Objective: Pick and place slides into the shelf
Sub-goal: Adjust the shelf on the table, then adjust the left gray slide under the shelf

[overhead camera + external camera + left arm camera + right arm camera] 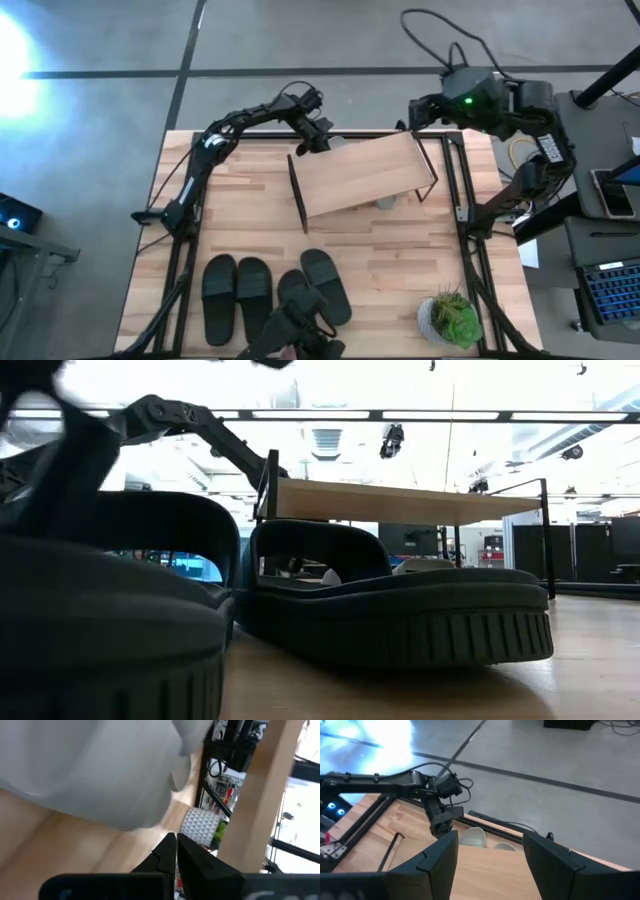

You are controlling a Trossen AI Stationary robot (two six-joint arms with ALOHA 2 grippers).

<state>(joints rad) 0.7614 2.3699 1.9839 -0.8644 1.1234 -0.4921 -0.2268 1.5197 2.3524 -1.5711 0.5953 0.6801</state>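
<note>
The shelf (365, 175), a light plank on thin black legs, stands at the table's far middle. Several black slides (253, 290) lie near the table's near edge and fill the low view (390, 610). A light grey slide (335, 142) lies behind the shelf's far left corner, and a second one (504, 846) lies beside it. My left gripper (305, 148) is shut, low beside that grey slide (100, 770). My right gripper (490, 860) is open, hovering high beyond the shelf's far right corner and holding nothing. My left gripper's shut fingers (167, 845) point past the lower edge of the light grey slide (145, 822), close beside it and above the table. I cannot tell whether they touch it.
A potted green plant (452, 318) in a white patterned pot stands at the near right corner. Black frame rails run along the table's left and right sides. Bare wood (400, 270) lies between the shelf and the black slides.
</note>
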